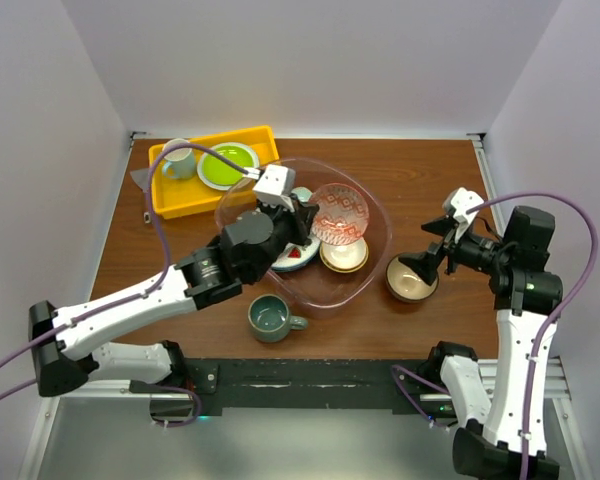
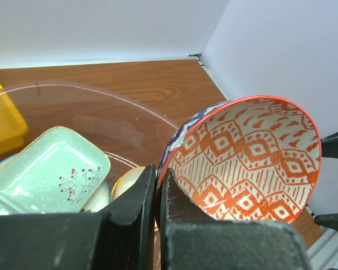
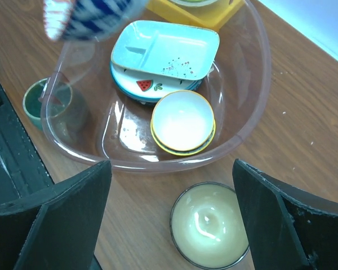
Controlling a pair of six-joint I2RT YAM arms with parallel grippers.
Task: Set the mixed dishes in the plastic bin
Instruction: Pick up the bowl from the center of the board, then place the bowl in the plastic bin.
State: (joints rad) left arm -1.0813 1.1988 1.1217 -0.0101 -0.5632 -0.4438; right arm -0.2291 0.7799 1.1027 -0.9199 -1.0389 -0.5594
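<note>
My left gripper [image 1: 302, 216] is shut on the rim of a red-patterned bowl [image 1: 339, 213] and holds it tilted over the clear plastic bin [image 1: 372, 278]; the wrist view shows the bowl [image 2: 248, 157] pinched between my fingers [image 2: 136, 219]. In the bin lie the pale-green divided tray [image 3: 166, 50] on a fruit-marked plate [image 3: 149, 87], and a yellow-rimmed bowl [image 3: 183, 122]. My right gripper [image 3: 172, 216] is open above a cream-inside dark bowl [image 3: 209, 224] on the table right of the bin [image 1: 411, 279]. A grey-green mug [image 1: 271, 318] stands in front of the bin.
A yellow tray [image 1: 170, 198] at the back left holds a lime-green plate [image 1: 228, 163] and a pale mug [image 1: 179, 160]. White walls close in the table on three sides. The black base rail [image 1: 310, 375] runs along the near edge.
</note>
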